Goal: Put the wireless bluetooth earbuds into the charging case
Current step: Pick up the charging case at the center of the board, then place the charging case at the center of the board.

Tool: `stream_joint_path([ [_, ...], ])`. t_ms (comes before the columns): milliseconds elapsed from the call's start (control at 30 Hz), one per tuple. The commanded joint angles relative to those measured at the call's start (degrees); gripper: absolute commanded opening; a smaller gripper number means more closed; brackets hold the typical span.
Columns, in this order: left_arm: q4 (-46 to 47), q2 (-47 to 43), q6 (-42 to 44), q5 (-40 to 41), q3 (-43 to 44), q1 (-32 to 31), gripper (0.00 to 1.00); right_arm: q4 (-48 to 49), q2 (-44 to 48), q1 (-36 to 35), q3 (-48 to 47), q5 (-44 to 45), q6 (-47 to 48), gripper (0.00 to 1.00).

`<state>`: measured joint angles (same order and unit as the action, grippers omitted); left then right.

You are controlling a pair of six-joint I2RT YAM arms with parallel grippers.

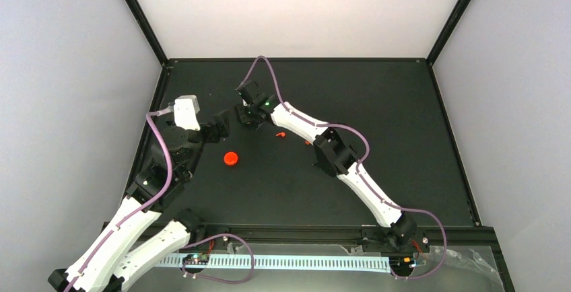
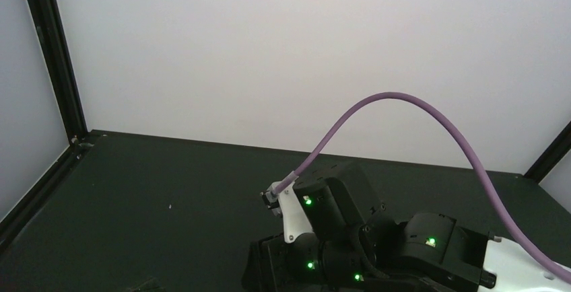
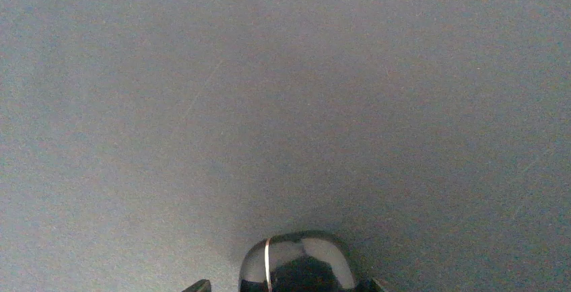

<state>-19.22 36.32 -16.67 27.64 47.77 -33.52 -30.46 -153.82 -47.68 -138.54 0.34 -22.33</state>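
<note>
The charging case [image 1: 231, 159] is a small round red-orange puck lying on the dark table left of centre. The two earbuds are tiny red-orange pieces: one earbud [image 1: 281, 134] lies by the right forearm, the other earbud [image 1: 307, 142] at the right arm's elbow. My right gripper [image 1: 248, 116] hangs low over the table behind the case. In the right wrist view a glossy black rounded lump [image 3: 299, 265] sits between its fingertips [image 3: 198, 285], with a gap on its left side. My left gripper [image 1: 220, 126] hovers open behind the case, holding nothing.
The left wrist view shows the right arm's wrist [image 2: 350, 238] with its purple cable [image 2: 404, 100] close in front. Black frame posts [image 1: 138, 13] and white walls bound the table. A cable rail [image 1: 283, 262] runs along the near edge.
</note>
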Motion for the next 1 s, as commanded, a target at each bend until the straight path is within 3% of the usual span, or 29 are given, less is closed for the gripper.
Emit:
stream_joint_path([
  [0,-0.1,-0.6,-0.4,0.1,0.4,-0.4,0.99,-2.7,-0.4,-1.1,0.0,4.1,1.9,0.59],
  [433,-0.2,-1.1,-0.6,-0.2,0.3,-0.3,0.99,-2.1,6.7,-1.7,8.6,8.6,2.8,0.35],
  [767,-0.2,-1.4,-0.8,-0.4,0.3,-0.4,0.99,6.3,27.5,-1.7,33.0,10.4,-2.2,0.32],
  [967,-0.1,-1.2,-0.8,-0.4,0.2,-0.4,0.99,10.9,44.8,-1.6,59.1,11.6,-7.9,0.33],
])
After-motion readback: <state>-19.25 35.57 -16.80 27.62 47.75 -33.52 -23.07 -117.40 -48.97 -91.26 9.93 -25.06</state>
